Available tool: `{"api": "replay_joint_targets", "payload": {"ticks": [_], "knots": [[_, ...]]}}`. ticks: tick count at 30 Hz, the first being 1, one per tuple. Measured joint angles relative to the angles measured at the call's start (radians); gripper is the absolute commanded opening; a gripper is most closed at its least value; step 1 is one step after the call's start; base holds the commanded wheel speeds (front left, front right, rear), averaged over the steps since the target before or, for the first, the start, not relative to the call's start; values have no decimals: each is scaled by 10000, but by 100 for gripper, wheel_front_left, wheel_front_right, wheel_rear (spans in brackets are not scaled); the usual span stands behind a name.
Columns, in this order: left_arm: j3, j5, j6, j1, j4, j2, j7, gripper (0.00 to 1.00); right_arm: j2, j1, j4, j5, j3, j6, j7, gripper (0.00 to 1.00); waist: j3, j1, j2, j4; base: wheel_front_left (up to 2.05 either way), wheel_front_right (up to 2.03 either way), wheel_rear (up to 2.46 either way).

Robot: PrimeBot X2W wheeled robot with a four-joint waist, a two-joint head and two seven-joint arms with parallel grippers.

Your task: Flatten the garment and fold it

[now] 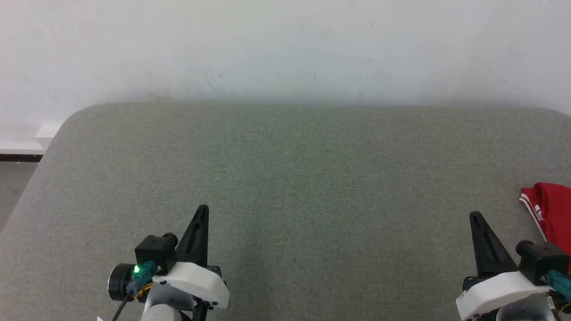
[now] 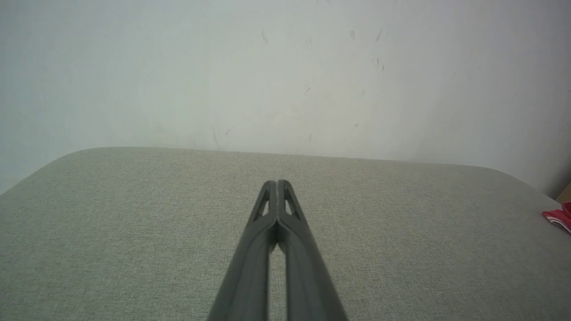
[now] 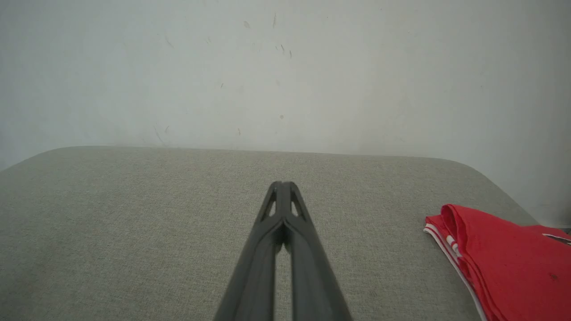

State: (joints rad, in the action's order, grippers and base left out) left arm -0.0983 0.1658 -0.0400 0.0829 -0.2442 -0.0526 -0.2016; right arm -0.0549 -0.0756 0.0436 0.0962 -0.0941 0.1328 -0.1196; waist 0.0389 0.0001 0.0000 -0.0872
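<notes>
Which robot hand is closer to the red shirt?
The right gripper: the red jersey lies close by on its right, while the left gripper sits far across the grey surface.

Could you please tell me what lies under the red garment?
The red fabric garment with white-striped trim lies directly on the grey-green upholstered surface; anything beneath its folds is covered.

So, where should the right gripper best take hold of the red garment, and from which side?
Probably the striped trim edge of the garment, approached from its left by the right gripper, which must open first. That edge is the pile's nearest part, beside a raised fold on the grey surface; the rest runs out of view.
</notes>
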Motion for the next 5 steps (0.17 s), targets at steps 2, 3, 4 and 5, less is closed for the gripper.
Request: {"api": "replay_joint_targets", "payload": {"ticks": [2, 3, 4, 5], "knots": [[21, -17, 4, -3, 42, 0, 8, 0, 0, 2, -4, -2, 10, 0, 46, 0, -8, 0, 0, 18, 0, 0, 0], [29, -21, 12, -5, 65, 0, 54, 0, 0, 5, -8, -4, 15, 0, 46, 0, -11, 0, 0, 26, 0, 0, 0], [36, -25, 13, -6, 82, 0, 90, 0, 0, 12, -12, -12, 25, 0, 48, 0, -15, 0, 0, 35, 0, 0, 0], [44, -46, 13, -10, 107, 0, 94, 0, 0, 27, -13, -15, 35, 0, 52, 0, -20, 0, 0, 44, 0, 0, 0]]}}
